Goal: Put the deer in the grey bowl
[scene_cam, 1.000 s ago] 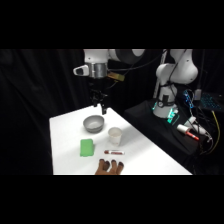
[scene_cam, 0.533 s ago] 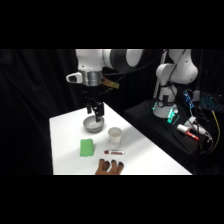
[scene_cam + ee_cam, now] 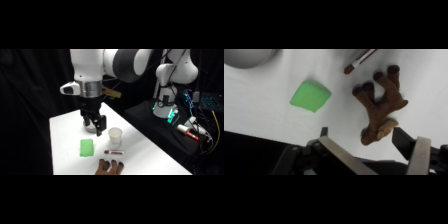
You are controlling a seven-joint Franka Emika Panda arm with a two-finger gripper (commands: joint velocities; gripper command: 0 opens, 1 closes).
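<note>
My claw (image 3: 95,125) hangs well above the white counter (image 3: 65,145), in front of the grey bowl (image 3: 89,127), which it mostly hides in the side view. From my wrist, my two fingers (image 3: 420,155) stand well apart with nothing between them, so the claw (image 3: 374,152) is open and empty.

The deer (image 3: 380,107) lies flat on the counter (image 3: 264,100) just above my fingers in the wrist view, its stubby legs spread toward the picture's top, its paler end closest to my claw. It is not touching either finger. In the side view the deer (image 3: 109,166) sits at the counter's near edge, well apart from the bowl.

Beside the deer in the wrist view lies a green block (image 3: 311,96), flat on the counter and clear of everything. Above the deer a thin red-tipped stick (image 3: 359,61) lies at a slant, apart from the legs. The bowl (image 3: 249,57) shows only as a grey curve at the wrist view's top left corner.

In the side view the green block (image 3: 86,147) lies left of the stick (image 3: 113,151), and a white cup (image 3: 115,136) stands upright just behind the stick, near my claw.

I can read no writing or label on anything here.
</note>
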